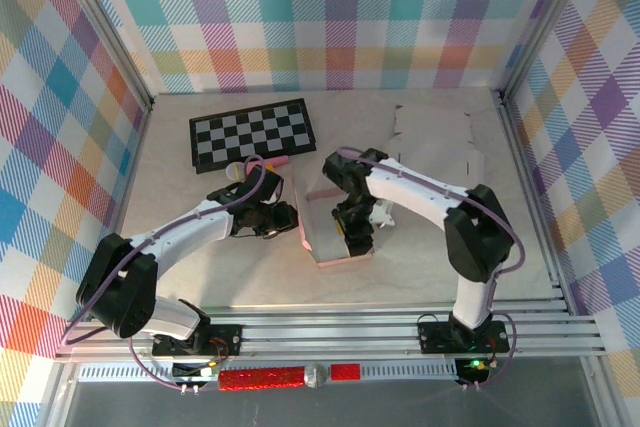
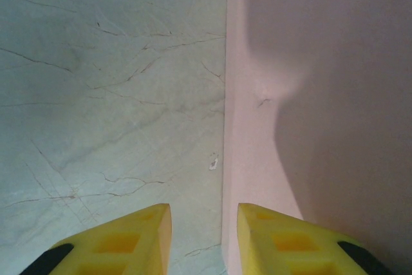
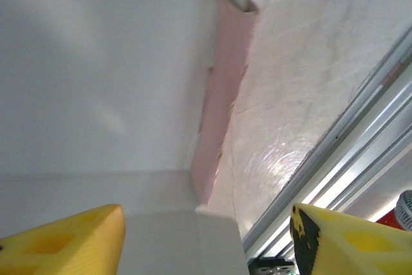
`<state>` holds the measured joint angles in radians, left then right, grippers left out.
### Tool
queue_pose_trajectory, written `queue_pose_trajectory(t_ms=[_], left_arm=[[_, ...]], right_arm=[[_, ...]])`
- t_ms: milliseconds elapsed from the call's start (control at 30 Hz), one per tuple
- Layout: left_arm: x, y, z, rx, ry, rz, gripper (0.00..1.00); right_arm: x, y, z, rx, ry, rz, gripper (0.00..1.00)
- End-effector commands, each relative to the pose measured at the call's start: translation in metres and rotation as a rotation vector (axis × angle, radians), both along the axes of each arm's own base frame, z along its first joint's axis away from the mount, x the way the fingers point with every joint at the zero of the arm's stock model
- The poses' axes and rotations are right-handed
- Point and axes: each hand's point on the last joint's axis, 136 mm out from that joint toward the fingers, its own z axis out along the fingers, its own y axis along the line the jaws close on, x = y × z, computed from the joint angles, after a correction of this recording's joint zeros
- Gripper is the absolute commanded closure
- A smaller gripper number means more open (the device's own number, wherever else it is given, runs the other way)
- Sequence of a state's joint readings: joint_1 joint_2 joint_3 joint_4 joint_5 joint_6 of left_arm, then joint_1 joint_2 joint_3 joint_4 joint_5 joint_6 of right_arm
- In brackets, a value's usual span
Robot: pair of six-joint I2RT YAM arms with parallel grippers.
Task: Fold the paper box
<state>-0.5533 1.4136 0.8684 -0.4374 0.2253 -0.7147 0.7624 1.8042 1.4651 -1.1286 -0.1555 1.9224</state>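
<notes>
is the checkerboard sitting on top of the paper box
No, the checkerboard lies apart from the paper box, farther back and to its left.

The box (image 1: 318, 219) is showing pink outside and white inside; the board (image 1: 252, 133) is showing black-and-white checks

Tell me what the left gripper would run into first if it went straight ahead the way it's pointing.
Most likely the paper box: its pink side wall stands just ahead of the left gripper, the wall's edge lined up between its jaws. Depth is hard to judge.
</notes>
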Motion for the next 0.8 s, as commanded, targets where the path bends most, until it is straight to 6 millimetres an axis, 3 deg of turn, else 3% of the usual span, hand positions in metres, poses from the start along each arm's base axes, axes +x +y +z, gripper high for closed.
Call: queue_pose_trajectory(t_ms=[0, 67, 167, 300, 567, 767], left_arm=[[0.015, -0.002, 0.013, -0.016, -0.043, 0.024, 0.69], [0.018, -0.004, 0.015, -0.021, -0.051, 0.029, 0.68], [0.022, -0.007, 0.02, -0.037, -0.062, 0.033, 0.68], [0.026, -0.009, 0.027, -0.053, -0.079, 0.04, 0.68], [0.029, -0.013, 0.036, -0.072, -0.093, 0.05, 0.68], [0.03, -0.016, 0.039, -0.069, -0.1, 0.048, 0.68]], right_arm=[[0.029, -0.024, 0.038, -0.042, -0.228, 0.173, 0.31], [0.052, -0.019, 0.052, 0.011, -0.369, 0.314, 0.33], [0.078, 0.01, 0.081, 0.156, -0.594, 0.616, 0.37], [0.074, 0.058, 0.112, 0.338, -0.772, 0.934, 0.38], [0.069, 0.105, 0.126, 0.458, -0.796, 1.105, 0.39], [0.067, 0.106, 0.105, 0.44, -0.685, 1.145, 0.46]])
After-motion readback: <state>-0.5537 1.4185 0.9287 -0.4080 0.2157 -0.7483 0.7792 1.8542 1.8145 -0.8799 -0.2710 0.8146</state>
